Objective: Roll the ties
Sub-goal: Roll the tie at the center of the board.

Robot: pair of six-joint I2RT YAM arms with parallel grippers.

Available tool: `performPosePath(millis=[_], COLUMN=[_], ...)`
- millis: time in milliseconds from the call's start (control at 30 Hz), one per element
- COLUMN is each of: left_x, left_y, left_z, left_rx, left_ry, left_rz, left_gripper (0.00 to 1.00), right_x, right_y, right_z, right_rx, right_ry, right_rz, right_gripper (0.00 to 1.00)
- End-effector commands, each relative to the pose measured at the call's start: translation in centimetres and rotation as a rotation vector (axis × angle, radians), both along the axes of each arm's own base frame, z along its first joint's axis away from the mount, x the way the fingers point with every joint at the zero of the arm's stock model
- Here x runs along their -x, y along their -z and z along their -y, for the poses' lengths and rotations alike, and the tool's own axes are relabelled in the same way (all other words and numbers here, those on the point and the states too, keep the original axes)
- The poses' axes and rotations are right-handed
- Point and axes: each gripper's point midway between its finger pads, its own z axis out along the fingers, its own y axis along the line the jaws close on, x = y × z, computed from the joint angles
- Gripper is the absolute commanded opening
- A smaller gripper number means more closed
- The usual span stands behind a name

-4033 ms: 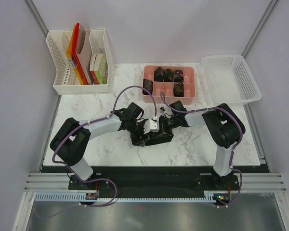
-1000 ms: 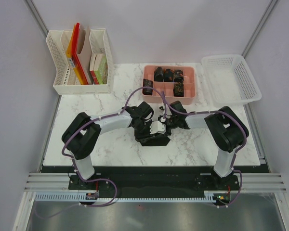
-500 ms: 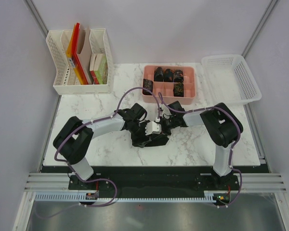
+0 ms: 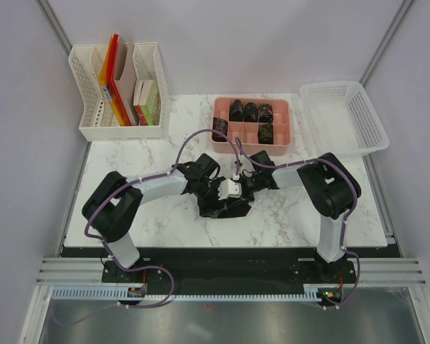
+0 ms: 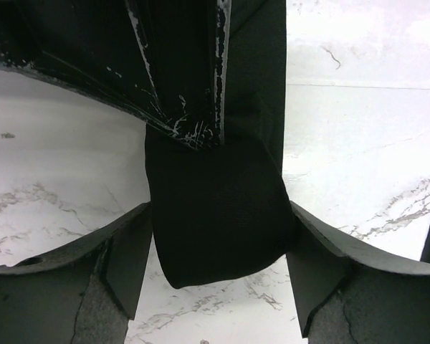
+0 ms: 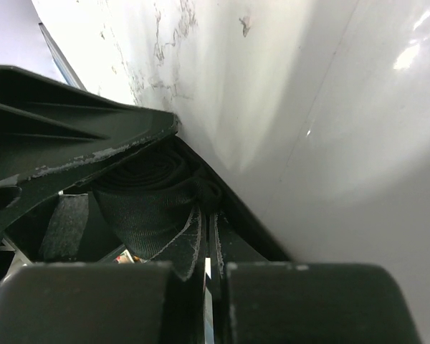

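Note:
On the marble table (image 4: 129, 201), a black tie (image 4: 229, 209) lies partly wound, between the two grippers. My right gripper (image 4: 236, 190) is shut on it. In the right wrist view the coil (image 6: 147, 201) bulges to the left of the closed right gripper (image 6: 211, 218). In the left wrist view my left gripper (image 5: 216, 240) stands open, one finger on each side of the coil (image 5: 222, 179). A flat strip of the tie (image 5: 254, 72) runs on beyond it. In the top view the left gripper (image 4: 212, 198) is just left of the coil. Several rolled ties (image 4: 236, 110) sit in the pink tray (image 4: 252, 148).
The pink compartment tray stands just behind the grippers. A white basket (image 4: 344, 115) is at the back right. At the back left is a white file rack (image 4: 118, 107) with folders and boxes. The table's front edge is close below the tie.
My left jaws have opened wider around the coil over the last second. In the last half second the left gripper shifted a little right, while the right gripper hardly moved. The right gripper stays shut.

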Motion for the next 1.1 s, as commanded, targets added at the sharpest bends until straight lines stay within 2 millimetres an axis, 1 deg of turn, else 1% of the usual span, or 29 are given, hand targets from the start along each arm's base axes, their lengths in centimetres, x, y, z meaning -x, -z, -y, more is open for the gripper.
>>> performPosePath(millis=[0,167,233,267,300,433,533,600,633,667,733,767,833,867,933,967,1033,1067], left_x=[-1.3,-1.7,-1.7,-1.5,-1.2,-0.4,0.4,0.5,0.5,0.4,0.3,0.3,0.3,0.3,0.4,0.4,0.5,0.8], left_y=[-0.3,-0.3,-1.0,-1.0,-1.1,-0.6,-0.1,0.0,0.0,0.0,0.0,-0.1,-0.3,-0.3,-0.3,-0.3,-0.4,-0.5], left_z=[1.4,1.2,1.2,1.1,1.1,1.4,1.3,1.3,1.2,1.2,1.2,1.2,1.3,1.2,1.2,1.1,1.0,1.1], left_rx=[0.039,0.026,0.038,0.043,0.049,0.049,0.035,0.028,0.025,0.024,0.019,0.022,0.030,0.029,0.026,0.025,0.024,0.032], left_ry=[-0.017,-0.011,0.005,0.012,0.018,0.045,0.060,0.061,0.058,0.056,0.046,0.049,0.051,0.053,0.058,0.063,0.073,0.083], left_rz=[0.039,0.063,0.088,0.082,0.080,0.035,-0.002,-0.002,0.000,0.002,0.002,0.004,0.007,0.009,0.014,0.016,0.012,0.003], left_gripper=[0.81,0.87,0.91,0.94,1.00,1.00,1.00,0.99,0.96,0.89,0.81,0.75,0.67,0.59,0.49,0.41,0.30,0.20], right_x=[0.2,0.3,0.2,0.2,0.2,0.3,0.2,0.1,0.0,0.0,0.0,0.0,-0.1,-0.1,-0.2,-0.1,-0.2,-0.2], right_y=[4.4,4.6,4.5,4.5,4.5,4.6,4.6,4.6,4.6,4.5,4.5,4.5,4.5,4.5,4.3,4.3,4.3,4.3], right_z=[2.0,2.1,2.1,2.0,2.0,2.0,2.0,2.0,2.0,2.0,1.9,2.0,1.9,1.9,1.9,1.8,1.9,1.9], right_rx=[0.174,0.178,0.178,0.176,0.179,0.180,0.184,0.182,0.183,0.181,0.182,0.183,0.181,0.181,0.177,0.176,0.178,0.177], right_ry=[0.037,0.037,0.040,0.039,0.040,0.043,0.046,0.050,0.051,0.053,0.054,0.055,0.056,0.057,0.060,0.060,0.064,0.063], right_rz=[0.022,0.021,0.019,0.022,0.019,0.017,0.015,0.015,0.017,0.016,0.014,0.012,0.015,0.014,0.014,0.015,0.016,0.018], right_gripper=[0.00,0.00,0.00,0.00,0.00,0.00,0.00,0.00,0.00,0.00,0.00,0.00,0.00,0.00,0.00,0.00,0.00,0.00])
